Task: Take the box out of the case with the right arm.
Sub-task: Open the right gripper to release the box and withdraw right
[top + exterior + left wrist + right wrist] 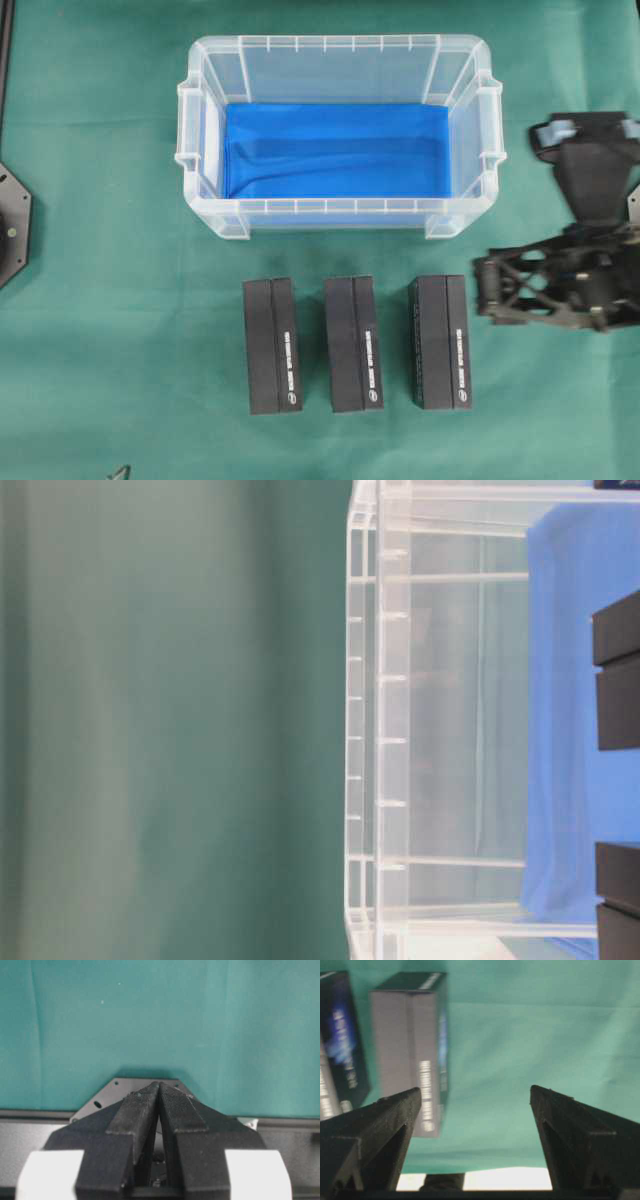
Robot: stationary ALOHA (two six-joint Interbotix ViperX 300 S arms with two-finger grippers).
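Three black boxes stand in a row on the green cloth, all outside the case and just in front of its near wall. The right box is the one nearest the right gripper: in the overhead view it lies just beside the fingertips, on their left and slightly toward the viewer, apart from them with a strip of cloth between. The middle box and the left box sit farther off on the same side, each parallel to the first.

The right jaws stand wide apart and hold nothing. In the right wrist view mostly bare cloth lies between the two fingers; the nearest box shows beyond the left finger and reaches a little into the gap, a second one at the frame's left edge.

The case, clear with a blue lining, is off to the side of those jaws, past their tips and away from the viewer. No box shows on its lining from overhead.

The left gripper has its jaws pressed together, nothing between them, with plain cloth beyond the tips.
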